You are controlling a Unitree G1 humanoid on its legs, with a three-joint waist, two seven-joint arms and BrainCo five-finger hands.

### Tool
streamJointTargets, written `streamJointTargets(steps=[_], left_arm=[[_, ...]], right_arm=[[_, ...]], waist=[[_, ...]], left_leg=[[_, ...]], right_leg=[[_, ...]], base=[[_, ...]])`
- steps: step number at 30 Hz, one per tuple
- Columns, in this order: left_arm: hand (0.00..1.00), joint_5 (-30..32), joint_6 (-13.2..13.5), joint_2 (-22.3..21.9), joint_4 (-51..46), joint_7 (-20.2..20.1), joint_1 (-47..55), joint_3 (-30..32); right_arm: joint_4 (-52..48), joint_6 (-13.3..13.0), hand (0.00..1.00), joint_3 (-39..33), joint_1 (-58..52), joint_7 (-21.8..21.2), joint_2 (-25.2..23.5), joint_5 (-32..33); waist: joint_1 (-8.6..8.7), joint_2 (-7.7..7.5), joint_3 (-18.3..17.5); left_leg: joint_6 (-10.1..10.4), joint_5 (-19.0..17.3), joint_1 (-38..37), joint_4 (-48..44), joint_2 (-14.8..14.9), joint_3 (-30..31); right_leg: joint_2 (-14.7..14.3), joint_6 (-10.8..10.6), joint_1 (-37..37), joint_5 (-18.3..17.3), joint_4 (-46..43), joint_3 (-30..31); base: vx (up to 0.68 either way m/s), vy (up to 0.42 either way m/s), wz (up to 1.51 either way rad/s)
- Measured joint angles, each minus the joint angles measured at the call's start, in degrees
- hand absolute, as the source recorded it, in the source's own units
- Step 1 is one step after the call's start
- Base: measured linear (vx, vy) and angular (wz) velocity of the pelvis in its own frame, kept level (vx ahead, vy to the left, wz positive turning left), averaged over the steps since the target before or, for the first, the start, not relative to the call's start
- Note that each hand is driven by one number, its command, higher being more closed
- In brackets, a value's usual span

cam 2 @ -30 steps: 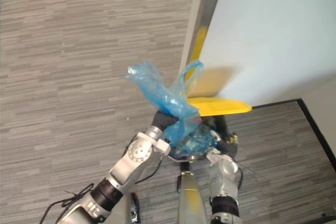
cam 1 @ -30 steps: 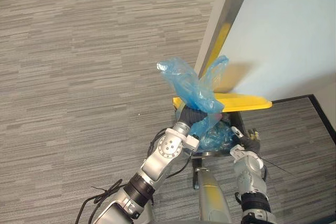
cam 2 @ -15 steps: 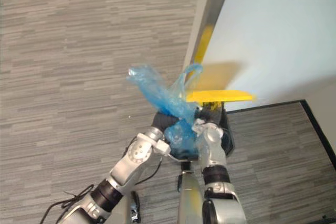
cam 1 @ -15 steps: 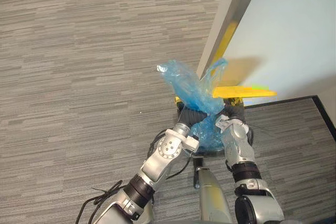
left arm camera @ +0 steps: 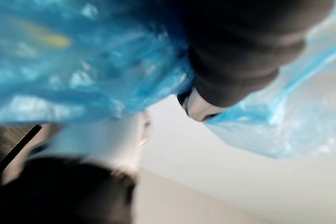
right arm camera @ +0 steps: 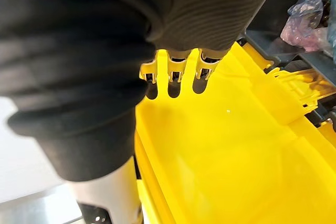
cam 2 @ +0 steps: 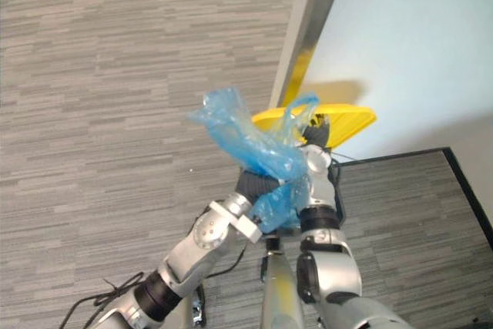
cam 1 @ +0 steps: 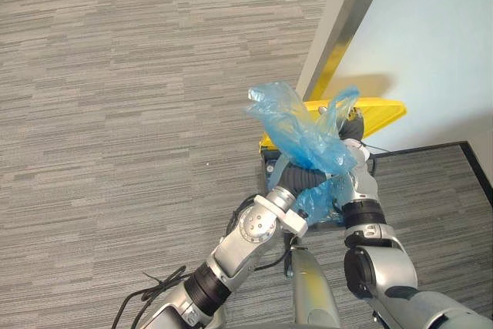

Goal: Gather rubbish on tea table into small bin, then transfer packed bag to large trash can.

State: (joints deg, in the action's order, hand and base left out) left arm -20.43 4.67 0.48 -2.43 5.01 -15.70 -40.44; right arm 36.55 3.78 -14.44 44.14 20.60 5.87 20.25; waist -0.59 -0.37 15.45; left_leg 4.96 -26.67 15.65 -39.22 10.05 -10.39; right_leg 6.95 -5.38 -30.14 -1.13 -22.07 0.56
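Beside the raised yellow lid (cam 1: 383, 109), left hand (cam 1: 299, 179) clutches blue bag (cam 1: 304, 132), which billows above it.

Grey carpet floor (cam 1: 115, 113) — yellow-lidded trash can (cam 1: 383, 109) stands on it, just under the right hand (cam 1: 352, 127), against the wall.

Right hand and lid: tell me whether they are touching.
Touching. In the right wrist view the right hand's straight fingers press against the yellow lid, with no gap showing.
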Motion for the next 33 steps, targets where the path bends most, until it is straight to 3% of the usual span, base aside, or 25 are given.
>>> streamJointTargets(steps=[3, 15, 33], left_arm=[[1.0, 0.46, 0.0, 0.0, 0.54, -0.24, 0.95, 0.0], [1.0, 5.53, -0.66, -0.32, 11.12, -0.61, 0.47, 1.25], [1.0, 9.56, -1.45, -5.32, 26.49, 4.94, -15.11, 7.71]], right_arm=[[1.06, 1.5, 0.0, -0.04, 1.62, 0.0, 1.35, -0.13], [5.15, 3.02, 0.0, 0.07, 8.81, -0.22, 7.02, -4.63], [0.31, 2.97, 0.0, 4.74, 9.53, -0.24, 5.18, -6.9]], waist=[[-0.14, 0.1, 0.06], [0.49, 1.87, 2.39], [1.26, 2.34, 4.59]], left_leg=[[-0.01, 0.07, 0.24, 0.0, -0.06, 0.0], [0.03, 0.1, 3.24, -2.05, 0.14, -0.07], [0.13, -1.19, 5.38, -5.21, 2.2, -1.9]], right_leg=[[0.04, 0.04, -0.23, 0.03, -0.02, 0.02], [-0.18, 0.5, -3.23, 0.65, -0.77, 0.09], [-2.85, 0.71, -5.2, 3.34, 0.7, 1.91]], base=[[0.0, 0.0, 0.0], [0.0, -0.004, 0.0], [-0.02, -0.026, -0.09]])
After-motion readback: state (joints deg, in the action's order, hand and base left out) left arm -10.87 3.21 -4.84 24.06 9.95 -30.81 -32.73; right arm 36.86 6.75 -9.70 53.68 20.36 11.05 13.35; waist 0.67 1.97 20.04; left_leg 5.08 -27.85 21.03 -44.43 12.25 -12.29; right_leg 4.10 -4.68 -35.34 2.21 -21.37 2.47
